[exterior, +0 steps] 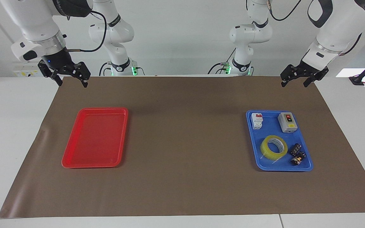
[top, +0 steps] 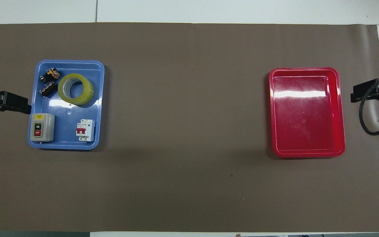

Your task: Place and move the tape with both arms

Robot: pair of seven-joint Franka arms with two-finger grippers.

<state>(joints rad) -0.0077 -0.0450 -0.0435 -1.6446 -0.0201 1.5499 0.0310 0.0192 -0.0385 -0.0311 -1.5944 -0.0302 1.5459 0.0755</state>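
Note:
The tape is a yellow translucent roll lying in the blue tray at the left arm's end of the table. It also shows in the overhead view, beside two small black-and-orange blocks. My left gripper is open and empty, raised over the brown mat at the edge of the blue tray; its tip shows in the overhead view. My right gripper is open and empty, raised over the mat's corner at the right arm's end; it shows in the overhead view too.
A red tray with nothing in it lies at the right arm's end. The blue tray also holds a grey on/off switch box and a white circuit breaker. A brown mat covers the table.

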